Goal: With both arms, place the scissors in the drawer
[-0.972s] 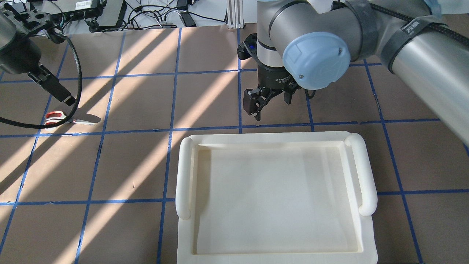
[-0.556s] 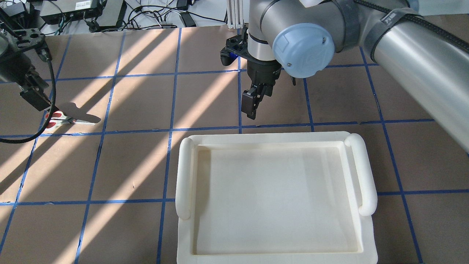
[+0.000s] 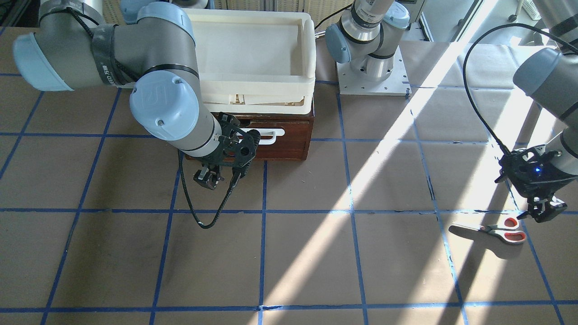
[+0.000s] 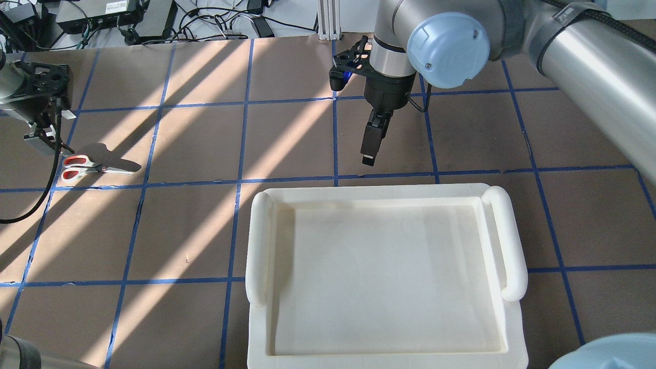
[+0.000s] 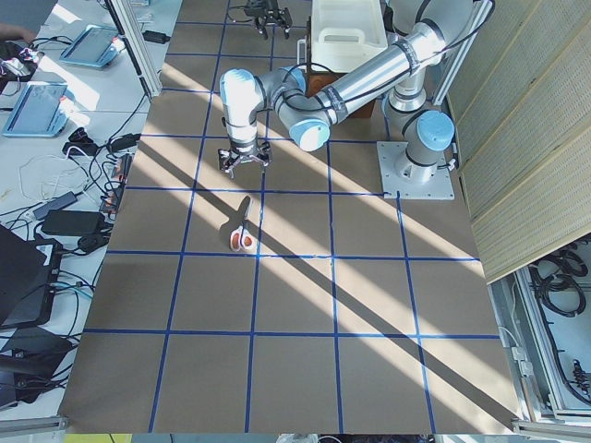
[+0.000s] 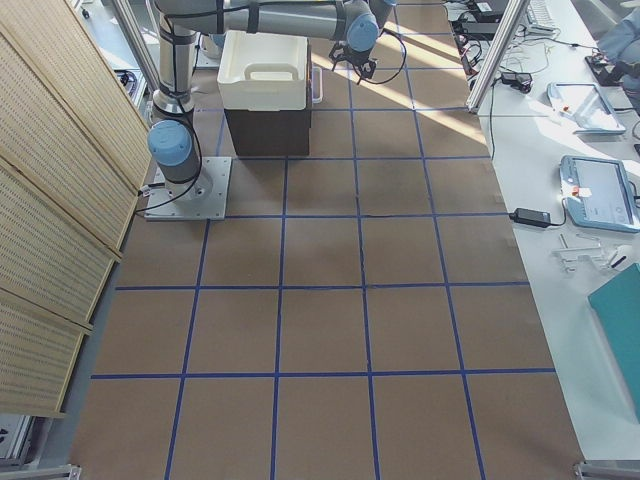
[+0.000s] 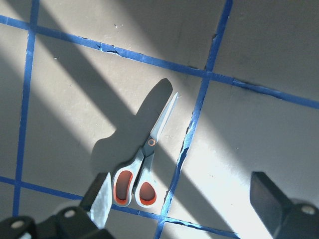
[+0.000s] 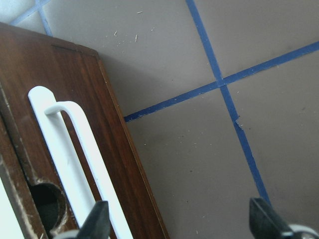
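Two hands stand spread wide: the left hand [image 3: 546, 215] hovers just beside the scissors [image 3: 494, 231], lying flat on the blue-taped worktop [image 3: 316, 253] well apart from the drawer [image 3: 295, 142], where the right hand [image 3: 209, 180] faces its white handle [image 3: 271, 134] beneath a cream tray [image 3: 308, 40].

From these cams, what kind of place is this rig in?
Most likely a robotics lab workcell, not a home: a blue tape grid on the paper-covered table, a robot base plate bolted down, and a side bench with blue trays and cables.
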